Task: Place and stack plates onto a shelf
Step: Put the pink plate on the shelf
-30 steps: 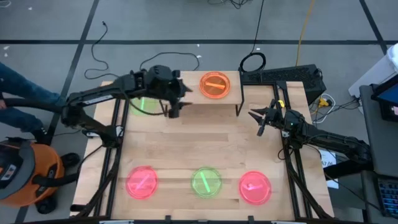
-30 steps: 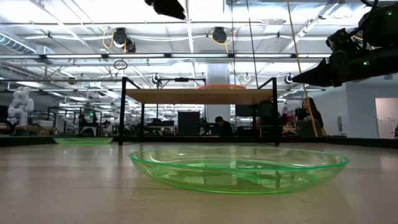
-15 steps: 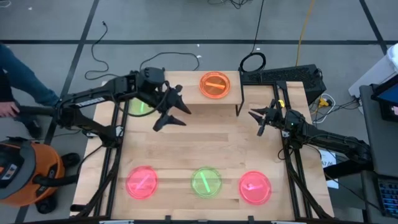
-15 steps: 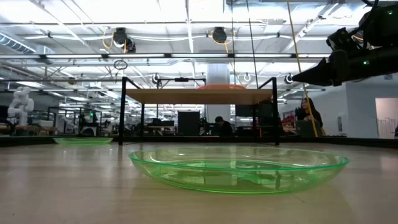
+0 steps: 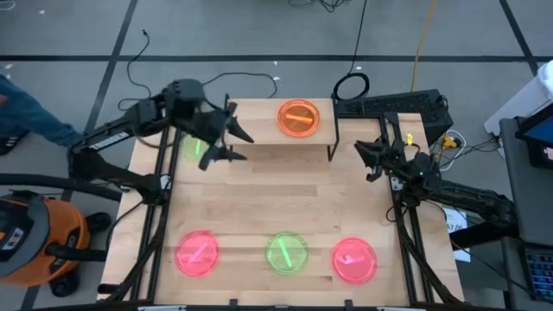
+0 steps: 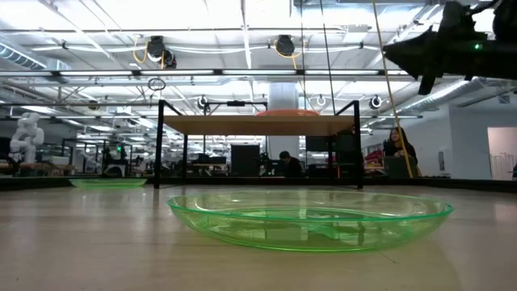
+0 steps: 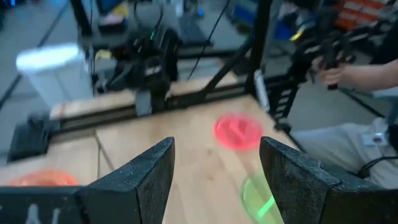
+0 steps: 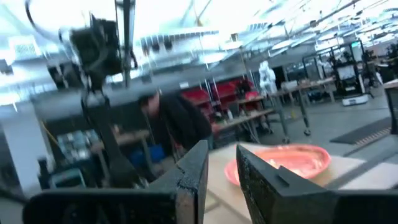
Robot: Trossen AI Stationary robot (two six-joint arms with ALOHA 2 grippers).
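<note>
Overhead, the high view alone takes in the whole layout: an orange plate (image 5: 298, 117) sits on the shelf (image 5: 268, 149) at the far side of the table (image 5: 285, 199), a green plate (image 5: 197, 147) lies on the tabletop just left of the shelf, and a pink plate (image 5: 197, 253), a second green plate (image 5: 286, 252) and another pink plate (image 5: 354, 260) line the near edge. From table height, the low view shows that near green plate (image 6: 310, 217) as shallow and translucent, with the shelf (image 6: 258, 124) raised on black legs behind it. The left gripper (image 5: 226, 142) hangs high to the right of the far-left green plate, fingers spread wide and empty. The right gripper (image 5: 370, 160) hovers right of the shelf, fingers nearly closed, holding nothing.
</note>
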